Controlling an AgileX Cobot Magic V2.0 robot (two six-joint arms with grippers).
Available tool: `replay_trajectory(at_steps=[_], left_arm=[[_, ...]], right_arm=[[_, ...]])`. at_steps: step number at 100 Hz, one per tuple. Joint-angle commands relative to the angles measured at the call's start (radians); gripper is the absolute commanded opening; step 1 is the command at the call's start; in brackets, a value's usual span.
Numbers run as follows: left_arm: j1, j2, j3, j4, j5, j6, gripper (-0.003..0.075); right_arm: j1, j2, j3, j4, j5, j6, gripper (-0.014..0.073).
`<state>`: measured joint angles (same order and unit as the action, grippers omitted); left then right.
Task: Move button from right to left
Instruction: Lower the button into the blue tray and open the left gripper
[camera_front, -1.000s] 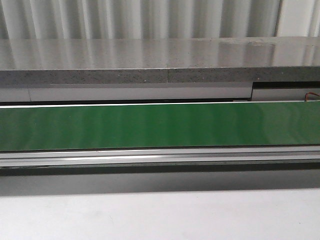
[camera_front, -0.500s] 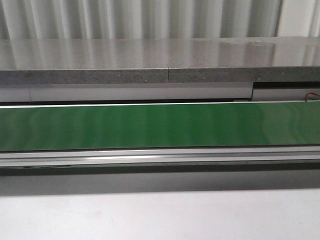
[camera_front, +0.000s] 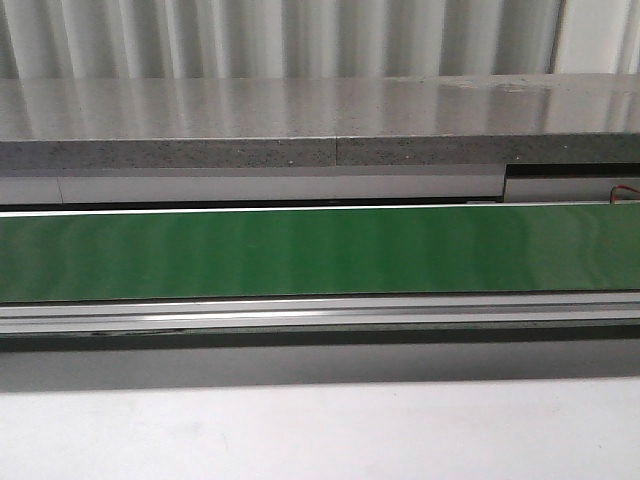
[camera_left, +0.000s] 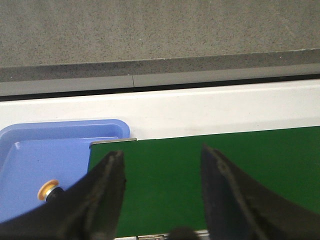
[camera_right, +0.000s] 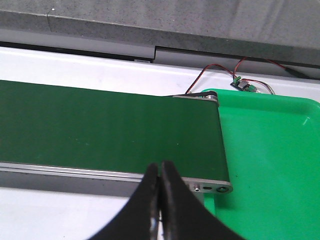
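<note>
button (camera_left: 48, 189) in blue tray (camera_left: 60, 131), L jaws apart — R jaws closed

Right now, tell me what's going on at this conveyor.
Nothing is being handled. The green belt is bare in every view. A button with a yellow-orange cap already lies in the blue tray at the belt's left end. The left gripper hangs open over that end. The right gripper is shut on nothing above the belt's right end, beside the green tray, whose visible part holds nothing.
</note>
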<state>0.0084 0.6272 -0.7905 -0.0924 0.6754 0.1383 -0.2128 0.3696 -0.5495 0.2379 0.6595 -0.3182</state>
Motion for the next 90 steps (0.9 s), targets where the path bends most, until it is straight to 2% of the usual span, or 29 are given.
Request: replay_trajectory(at_steps=[1, 12, 27, 61, 90], left_arm=[[-0.008, -0.082, 0.021, -0.015, -0.064, -0.002, 0.0146], [-0.008, -0.164, 0.071, -0.015, -0.064, -0.002, -0.0022], [-0.008, -0.227, 0.098, -0.015, -0.032, -0.002, -0.0020], [-0.008, -0.232, 0.098, -0.015, -0.029, -0.002, -0.0020], [-0.014, -0.232, 0.103, -0.014, -0.079, -0.002, -0.0020]], right_arm=[[0.001, 0.007, -0.027, 0.010, -0.069, -0.008, -0.0067], [0.001, 0.007, -0.027, 0.010, -0.069, -0.008, -0.0067], [0.001, 0.007, -0.027, 0.010, -0.069, -0.008, -0.0067], [0.001, 0.007, -0.027, 0.010, -0.069, -0.008, -0.0067], [0.001, 0.007, -0.027, 0.010, -0.069, -0.008, -0.0067]])
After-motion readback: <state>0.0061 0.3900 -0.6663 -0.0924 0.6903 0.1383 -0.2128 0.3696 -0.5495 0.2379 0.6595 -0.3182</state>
